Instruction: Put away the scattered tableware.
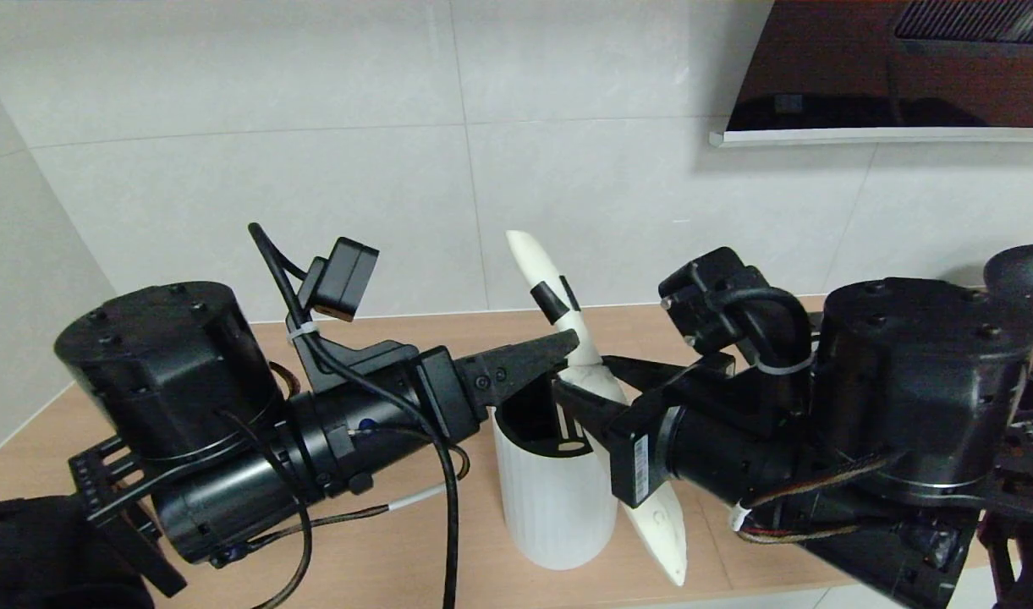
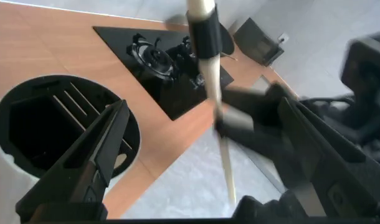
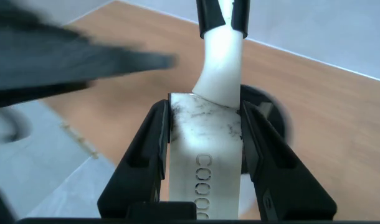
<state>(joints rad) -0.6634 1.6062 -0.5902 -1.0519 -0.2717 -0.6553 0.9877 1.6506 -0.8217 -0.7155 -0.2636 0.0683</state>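
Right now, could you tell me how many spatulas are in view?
1: the white spatula is held tilted in the right gripper, close to the white holder. More may be hidden inside the holder.

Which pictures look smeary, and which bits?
Left wrist view: the white spoon and right gripper are smeared; the holder looks sharper. Right wrist view: the left gripper is a blurry streak; the held spoon is crisp. Head view: all sharp.
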